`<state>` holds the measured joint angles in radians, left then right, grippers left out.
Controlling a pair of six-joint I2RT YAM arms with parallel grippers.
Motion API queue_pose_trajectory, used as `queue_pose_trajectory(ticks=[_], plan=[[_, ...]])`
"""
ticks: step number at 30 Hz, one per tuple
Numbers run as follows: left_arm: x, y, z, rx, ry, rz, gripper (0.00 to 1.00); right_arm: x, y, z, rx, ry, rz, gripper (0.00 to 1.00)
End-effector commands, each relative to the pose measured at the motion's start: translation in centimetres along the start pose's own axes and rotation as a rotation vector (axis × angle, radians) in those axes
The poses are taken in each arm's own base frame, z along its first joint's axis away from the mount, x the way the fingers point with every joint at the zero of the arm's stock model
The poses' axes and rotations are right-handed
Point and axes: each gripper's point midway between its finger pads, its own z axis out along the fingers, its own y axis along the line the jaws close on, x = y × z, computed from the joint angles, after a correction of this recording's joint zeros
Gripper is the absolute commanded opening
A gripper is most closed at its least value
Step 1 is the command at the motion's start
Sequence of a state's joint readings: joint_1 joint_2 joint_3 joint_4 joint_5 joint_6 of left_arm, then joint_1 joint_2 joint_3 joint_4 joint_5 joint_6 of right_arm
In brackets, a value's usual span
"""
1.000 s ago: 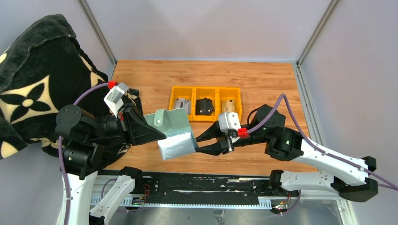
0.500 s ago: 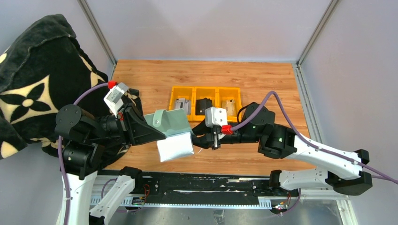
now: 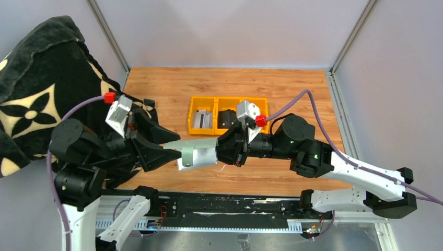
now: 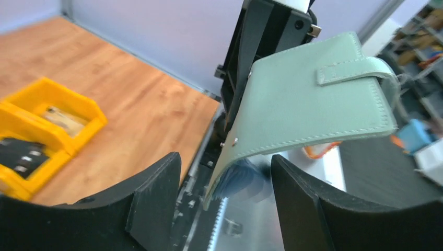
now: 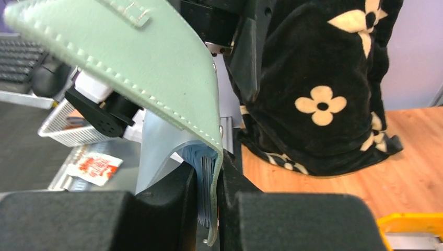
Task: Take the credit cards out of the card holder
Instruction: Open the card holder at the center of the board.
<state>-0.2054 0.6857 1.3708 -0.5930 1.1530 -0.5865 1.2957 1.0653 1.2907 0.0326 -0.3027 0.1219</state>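
The sage-green card holder [image 3: 197, 154] hangs above the table's near edge between the two arms, its tab strap [image 4: 355, 70] wrapped over one side. My right gripper [image 3: 231, 152] is shut on its right edge; the right wrist view shows the green cover [image 5: 141, 68] and bluish inner sleeves [image 5: 208, 175] pinched between the jaws. My left gripper [image 4: 224, 196] is open, its fingers [image 3: 156, 151] standing either side of the holder's corner without touching it. A pale grey-silver card [image 3: 202, 119] lies in the tray's left compartment. A tan-gold card [image 4: 63, 117] lies in an end compartment.
The yellow three-compartment tray [image 3: 194, 100] sits mid-table, with a black object [image 3: 227, 118] in its middle compartment. A black blanket with cream flowers [image 3: 36, 89] is heaped at the left, behind the left arm. Grey walls enclose the wooden table [image 3: 292, 89].
My left gripper has opened and let go of the card holder. My right gripper moved left and closed on its right edge. The holder is now folded over, with its flaps closer together.
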Motion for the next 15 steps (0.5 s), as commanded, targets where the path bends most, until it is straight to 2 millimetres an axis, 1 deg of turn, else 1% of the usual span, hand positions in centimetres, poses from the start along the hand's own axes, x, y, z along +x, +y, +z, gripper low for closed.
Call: queue_pose_trajectory(ticks=[1, 3, 4, 5, 7, 9, 15], plan=[[-1.3, 1.0, -1.2, -0.173, -0.06, 0.205, 0.69, -1.8, 0.9, -0.6, 0.017, -0.057, 0.191, 0.0], [-2.3, 1.2, -1.6, -0.219, -0.107, 0.271, 0.68, -1.0, 0.9, -0.5, 0.028, -0.005, 0.239, 0.0], [-2.5, 0.9, -1.7, -0.225, -0.124, 0.296, 0.67, -0.2, 1.0, -0.4, 0.031, 0.032, 0.263, 0.0], [-3.0, 0.9, -1.9, -0.235, -0.154, 0.322, 0.66, 0.0, 1.1, -0.3, 0.029, 0.055, 0.282, 0.0], [-3.3, 0.7, -2.0, -0.234, -0.188, 0.357, 0.62, 0.6, 1.4, 0.1, 0.017, 0.093, 0.322, 0.0], [-3.2, 0.6, -1.9, -0.222, -0.196, 0.36, 0.6, 1.1, 1.9, 0.6, -0.005, 0.128, 0.363, 0.0], [-2.0, 1.9, -1.5, -0.218, -0.161, 0.316, 0.53, 2.3, 2.9, 2.2, -0.05, 0.212, 0.499, 0.0]])
